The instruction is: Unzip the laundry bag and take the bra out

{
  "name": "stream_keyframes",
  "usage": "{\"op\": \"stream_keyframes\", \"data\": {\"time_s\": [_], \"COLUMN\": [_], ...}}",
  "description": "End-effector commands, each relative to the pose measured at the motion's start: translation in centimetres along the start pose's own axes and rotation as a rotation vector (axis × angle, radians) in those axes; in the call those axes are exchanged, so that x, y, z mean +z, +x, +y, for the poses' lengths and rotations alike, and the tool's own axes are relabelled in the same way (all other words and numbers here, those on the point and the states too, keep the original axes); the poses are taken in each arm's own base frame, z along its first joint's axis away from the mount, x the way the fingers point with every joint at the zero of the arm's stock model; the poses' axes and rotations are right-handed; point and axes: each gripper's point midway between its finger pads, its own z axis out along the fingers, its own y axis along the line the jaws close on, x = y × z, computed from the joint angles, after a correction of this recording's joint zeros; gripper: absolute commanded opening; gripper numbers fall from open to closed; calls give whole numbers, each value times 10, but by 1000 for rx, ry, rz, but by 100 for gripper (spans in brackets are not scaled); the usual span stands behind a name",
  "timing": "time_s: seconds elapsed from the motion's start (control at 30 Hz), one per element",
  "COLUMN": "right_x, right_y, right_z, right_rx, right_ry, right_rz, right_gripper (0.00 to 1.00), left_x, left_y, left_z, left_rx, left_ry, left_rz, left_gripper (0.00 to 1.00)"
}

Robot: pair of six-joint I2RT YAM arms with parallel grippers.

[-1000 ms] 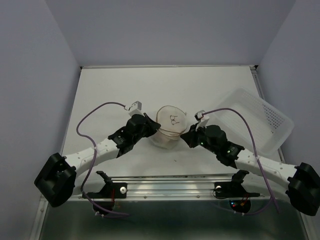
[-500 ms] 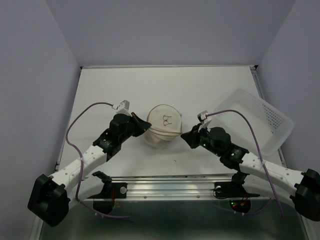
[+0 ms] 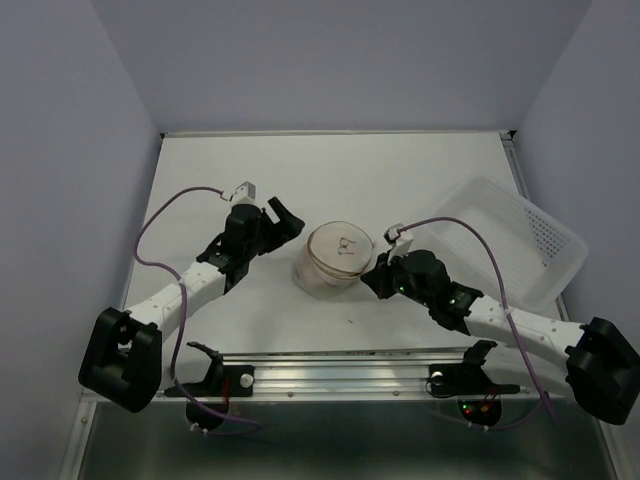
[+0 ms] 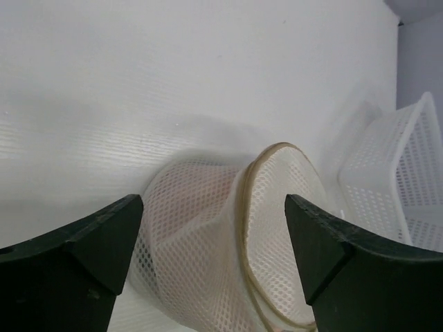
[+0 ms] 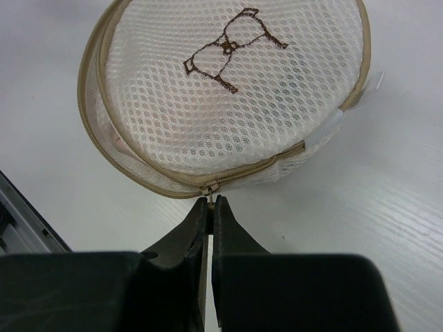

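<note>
Round mesh laundry bag [image 3: 338, 258] on the table [image 3: 420, 180], between the two grippers, zipper open along part of the visible seam.

Likely failures from here:
- Loss of the small zipper pull [image 5: 210, 188] from a shallow fingertip hold, through hauling too fast or off the line of the curved seam.
- Dragging or tipping of the light bag across the table instead of opening, for want of any counter-hold. Left gripper [image 3: 283, 222] spread wide, just beside the bag, holding nothing.
- Snagging of the slider on slack mesh.

Right gripper [image 5: 210, 202] pressed together at the bag's near lower edge, apparently pinching the pull tab. Bag directly ahead of those fingertips, met only at the zipper. In the left wrist view, bag just beyond the open left fingers.

Bra [image 4: 190, 207] inside the bag, no more than a pale pink tint through the mesh. White basket [image 3: 520, 235] well apart, at the right.
</note>
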Motion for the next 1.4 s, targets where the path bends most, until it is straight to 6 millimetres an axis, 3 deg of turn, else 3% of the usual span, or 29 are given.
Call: {"op": "stream_keyframes", "data": {"time_s": [0.0,0.13,0.27,0.4,0.6,0.7,0.8,0.83,0.87,0.9,0.93,1.2,1.37], "right_x": [8,15,20,24,26,28,28,27,26,26,25,7,-5], "right_y": [-18,-19,-19,-20,-20,-21,-19,-18,-17,-16,-14,-4,-9], "right_z": [10,11,18,19,23,24,27,26,25,23,21,-8,-33], "right_rx": [30,38,49,58,56,54,48,48,48,48,47,38,64], "right_ry": [-35,-37,-70,-77,-83,-84,-94,-91,-88,-79,-69,61,155], "right_rz": [-56,-58,-50,-49,-46,-45,-41,-39,-37,-38,-35,-47,-81], "right_gripper": [1,1,1,1,1,1,1,1,1,1,1,1,1], "left_x": [-30,-49,-54,-43,-29,-19,-13,-13,-13,-14,-17,-35,-48], "left_y": [-22,0,30,50,62,69,74,73,72,70,69,57,56], "left_z": [-34,-37,-42,-44,-58,-60,-56,-55,-55,-55,-53,-35,-22], "left_rx": [-33,-87,-96,-73,-61,-43,-32,-32,-31,-30,-24,15,46], "left_ry": [117,162,178,151,168,152,132,131,127,126,116,81,77], "left_rz": [-110,-89,-35,21,51,73,80,76,70,65,64,19,39], "left_gripper": [99,99,99,99,99,90,61,50,27,18,2,0,0]}}
